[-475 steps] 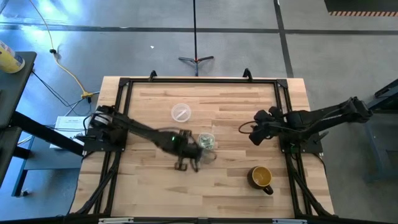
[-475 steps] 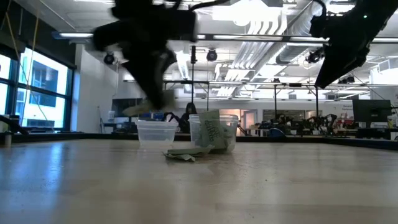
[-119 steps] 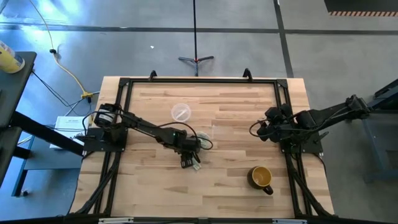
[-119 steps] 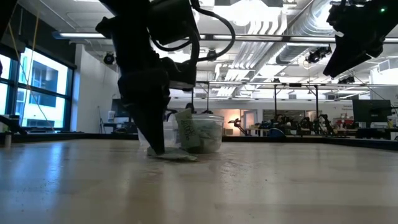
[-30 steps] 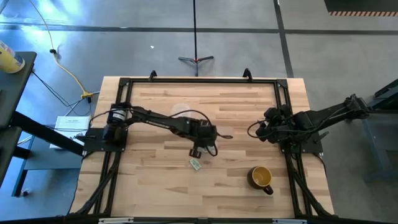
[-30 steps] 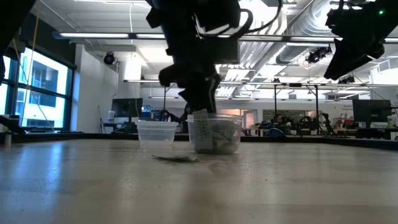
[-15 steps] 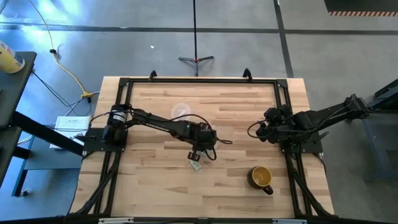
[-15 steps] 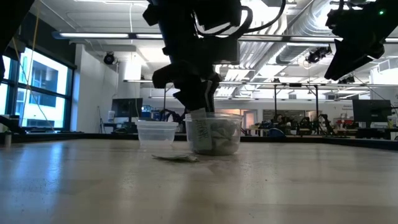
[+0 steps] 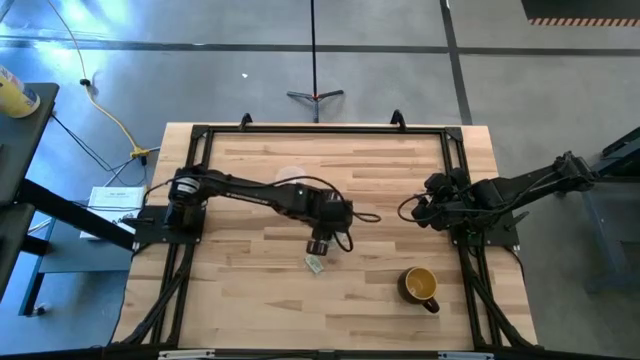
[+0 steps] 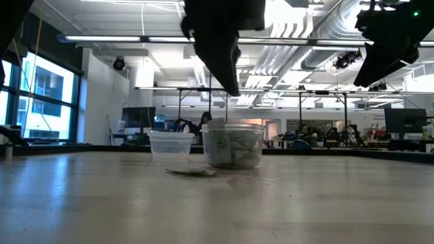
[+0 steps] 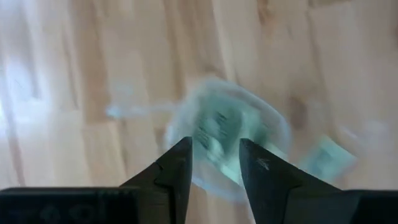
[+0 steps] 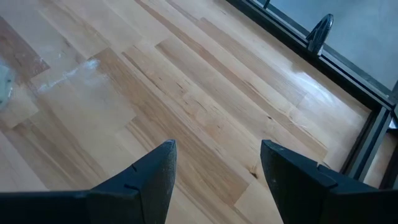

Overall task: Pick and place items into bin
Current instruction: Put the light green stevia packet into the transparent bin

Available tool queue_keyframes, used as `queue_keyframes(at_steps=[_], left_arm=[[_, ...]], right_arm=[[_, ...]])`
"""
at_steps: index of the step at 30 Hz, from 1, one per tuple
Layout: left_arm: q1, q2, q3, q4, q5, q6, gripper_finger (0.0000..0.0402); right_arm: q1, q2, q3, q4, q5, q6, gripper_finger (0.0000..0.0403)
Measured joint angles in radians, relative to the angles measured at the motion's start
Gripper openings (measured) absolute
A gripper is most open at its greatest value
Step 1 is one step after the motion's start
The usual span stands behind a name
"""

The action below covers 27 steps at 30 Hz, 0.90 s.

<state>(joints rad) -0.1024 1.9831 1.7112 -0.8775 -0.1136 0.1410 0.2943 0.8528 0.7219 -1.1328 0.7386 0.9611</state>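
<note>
The bin (image 10: 234, 146), a small clear cup, stands upright on the wooden table near its middle, stuffed with pale green and white items (image 11: 221, 134). My left gripper (image 11: 214, 163) hangs open straight above the bin's mouth, its fingertips (image 10: 232, 88) clear of the rim and nothing between them. In the high view the left gripper (image 9: 320, 246) covers the bin. One pale green item (image 9: 315, 265) lies flat on the table just near-side of the bin, also seen in the low view as a flat piece (image 10: 193, 172). My right gripper (image 9: 410, 213) waits open at the table's right side.
A mustard-yellow mug (image 9: 420, 285) stands near the table's front right. A low clear container (image 10: 171, 145) sits left of the bin in the low view. A black frame (image 9: 455, 160) rims the table. Bare wood lies under the right gripper (image 12: 217, 168).
My left gripper has gone up out of the bin's mouth and now hangs well above the rim. The bin and the loose item on the table have stayed where they were.
</note>
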Motion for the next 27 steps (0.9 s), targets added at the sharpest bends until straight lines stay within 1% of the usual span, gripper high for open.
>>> queue_keyframes(at_steps=[3,6,7,9,10,12,15,17,20,24,27], left_arm=[[-0.042,0.000,0.049,-0.113,0.033,-0.020,0.0166],[-0.127,-0.003,0.043,-0.147,0.116,0.051,0.0167],[-0.161,-0.002,0.031,-0.143,0.134,0.080,0.0168],[-0.223,-0.002,-0.002,-0.093,0.134,0.115,0.0172],[-0.250,-0.002,-0.022,-0.051,0.124,0.116,0.0174],[-0.283,-0.002,-0.067,0.041,0.072,0.077,0.0183],[-0.277,0.018,-0.118,0.121,0.045,0.015,0.0197],[-0.261,0.046,-0.132,0.111,0.019,0.005,0.0204],[-0.238,0.082,-0.132,0.120,0.018,0.005,0.0213],[-0.214,0.106,-0.132,0.107,0.018,0.006,0.0224],[-0.202,0.103,-0.131,0.106,0.053,0.021,0.0229]], right_arm=[[0.000,0.000,0.000,0.000,0.000,-0.006,0.0224],[0.000,0.000,0.000,0.000,0.001,-0.033,0.0225],[0.000,0.000,0.000,0.000,0.004,-0.043,0.0224],[0.000,0.000,0.000,-0.002,0.007,-0.045,0.0225],[0.000,0.000,0.000,-0.003,0.009,-0.045,0.0225],[0.000,0.000,0.000,-0.003,0.012,-0.046,0.0225],[0.000,0.000,0.000,-0.003,0.028,-0.051,0.0225],[0.000,0.000,0.000,-0.003,0.040,-0.054,0.0225],[0.000,0.000,0.000,-0.003,0.036,-0.071,0.0225],[0.000,0.000,0.000,-0.004,-0.010,-0.072,0.0225],[0.000,0.000,0.000,-0.004,-0.017,-0.070,0.0225]])
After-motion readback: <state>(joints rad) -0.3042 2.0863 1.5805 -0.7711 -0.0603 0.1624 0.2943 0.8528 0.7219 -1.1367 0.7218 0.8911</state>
